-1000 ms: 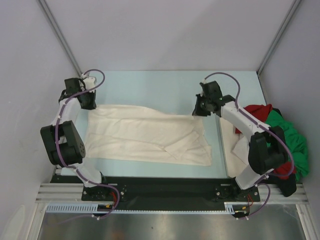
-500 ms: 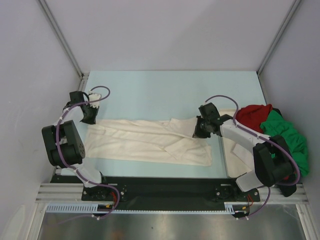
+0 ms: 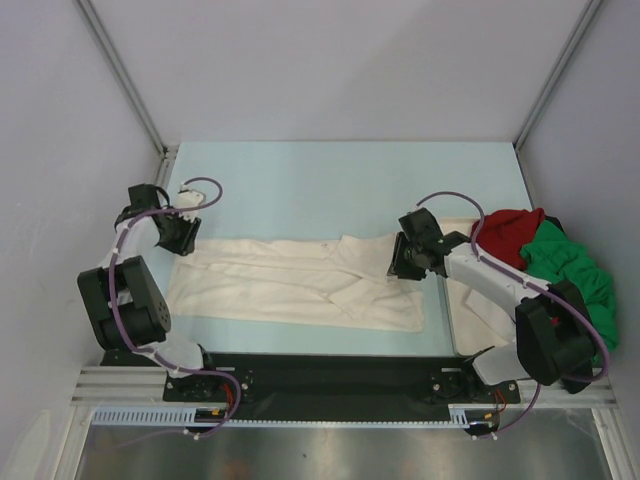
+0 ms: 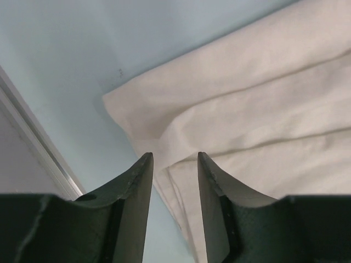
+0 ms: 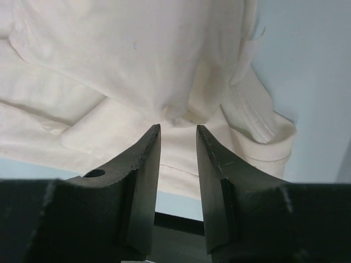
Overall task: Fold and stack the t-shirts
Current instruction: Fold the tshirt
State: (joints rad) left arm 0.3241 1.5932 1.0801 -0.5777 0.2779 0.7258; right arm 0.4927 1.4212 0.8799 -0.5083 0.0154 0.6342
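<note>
Moved: cream shirt (image 3: 300,282)'s far edge now folded toward you.
Hands: left hand (image 4: 174,164) and right hand (image 5: 178,134) released, over its left-right ends.

Pale blue table (image 3: 330,180), cream t-shirt (image 3: 290,285) (partly folded), red (image 3: 505,232) and green shirts (image 3: 575,265)
</note>
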